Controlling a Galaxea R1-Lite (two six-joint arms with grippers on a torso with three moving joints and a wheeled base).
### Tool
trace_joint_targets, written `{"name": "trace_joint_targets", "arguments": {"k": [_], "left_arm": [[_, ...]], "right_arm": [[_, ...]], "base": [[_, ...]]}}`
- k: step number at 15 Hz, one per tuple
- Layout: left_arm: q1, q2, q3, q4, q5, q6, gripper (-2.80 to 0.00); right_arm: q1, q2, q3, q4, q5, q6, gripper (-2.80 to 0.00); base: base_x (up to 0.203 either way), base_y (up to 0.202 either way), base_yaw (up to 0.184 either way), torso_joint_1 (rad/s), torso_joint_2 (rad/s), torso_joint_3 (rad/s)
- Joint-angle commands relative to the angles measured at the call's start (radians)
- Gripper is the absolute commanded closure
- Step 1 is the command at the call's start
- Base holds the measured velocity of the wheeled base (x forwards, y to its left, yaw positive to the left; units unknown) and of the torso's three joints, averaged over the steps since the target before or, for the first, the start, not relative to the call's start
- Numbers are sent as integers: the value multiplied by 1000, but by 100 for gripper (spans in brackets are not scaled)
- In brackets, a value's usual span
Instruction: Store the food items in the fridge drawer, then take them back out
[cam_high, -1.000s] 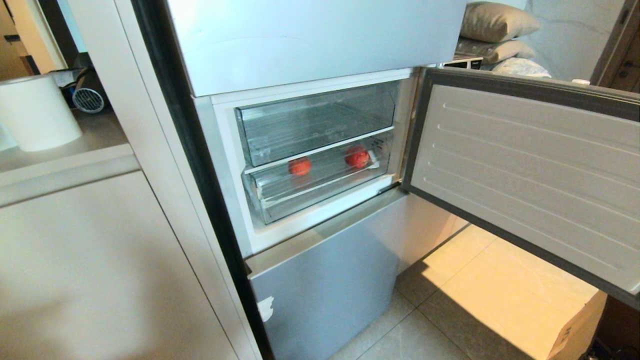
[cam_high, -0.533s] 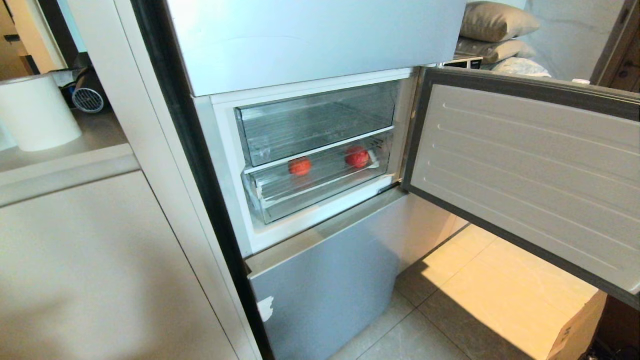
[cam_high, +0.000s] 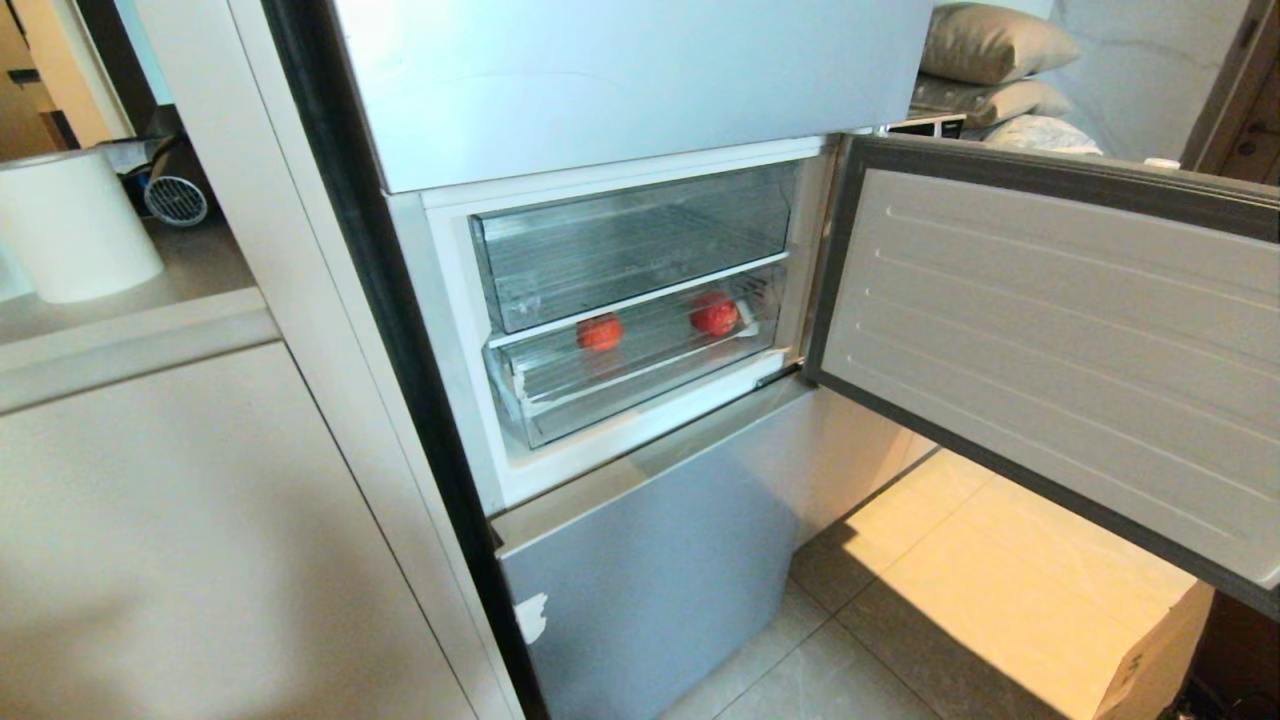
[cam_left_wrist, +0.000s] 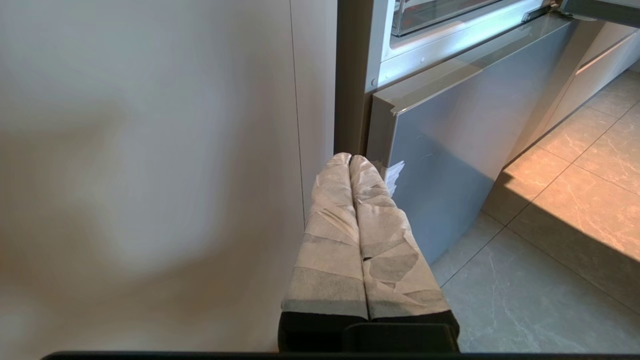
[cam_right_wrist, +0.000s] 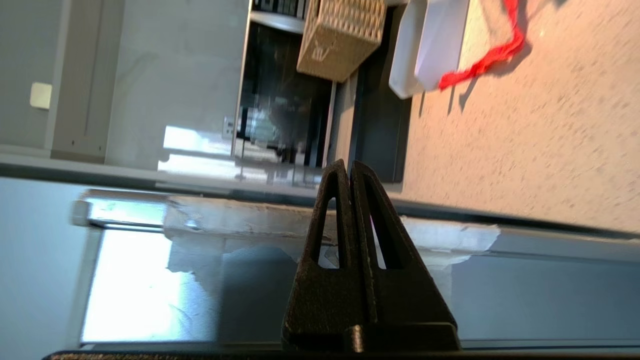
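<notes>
Inspector: Locate the food items.

Assessor: The orange-red fruit (cam_high: 600, 332) and the deeper red fruit (cam_high: 714, 314) both sit in the fridge drawer (cam_high: 640, 385), under the taller clear bin (cam_high: 630, 245), well apart along the drawer's long axis.

Inspector: The arms?

Assessor: Neither is at the drawer. The left gripper (cam_left_wrist: 350, 159), jaws together, hangs below it by the lower door panel (cam_left_wrist: 450, 165). The right gripper (cam_right_wrist: 348, 164), jaws together and empty, points past the open door's edge (cam_right_wrist: 300, 220) into the room. I judge the left is nearer.

Fridge drawer (cam_high: 640, 385): clear glossy plastic, ribbed floor. Door panel (cam_high: 650, 570): smooth satin grey-blue. Left gripper (cam_left_wrist: 350, 160) fingers: crinkled white tape wrap.
</notes>
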Motion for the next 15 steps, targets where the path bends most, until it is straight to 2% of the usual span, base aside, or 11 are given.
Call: {"name": "trace_joint_targets", "arguments": {"k": [1,5,7,8,9,11,13,14,15], "left_arm": [[2,0,0,0,0,0,0],[0,0,0,0,0,0,0],[0,0,0,0,0,0,0],[0,0,0,0,0,0,0],[0,0,0,0,0,0,0],[0,0,0,0,0,0,0],[0,0,0,0,0,0,0],[2,0,0,0,0,0,0],[0,0,0,0,0,0,0]], "right_arm": [[26,-7,24,4,10,6,0],[22,-135,116,19,12,5,0],[-26,-227,138,25,28,9,0],[-67,-264,118,23,35,39,0],[-89,-277,63,22,37,91,0],[-144,-284,-152,20,46,272,0],[-231,-253,-321,8,38,401,0],[-269,-207,-356,-15,13,420,0],[-282,-182,-349,-29,-5,402,0]], "base": [[0,0,0,0,0,0],[0,0,0,0,0,0],[0,0,0,0,0,0],[0,0,0,0,0,0],[0,0,0,0,0,0],[0,0,0,0,0,0],[0,0,0,0,0,0],[0,0,0,0,0,0],[0,0,0,0,0,0]]}}
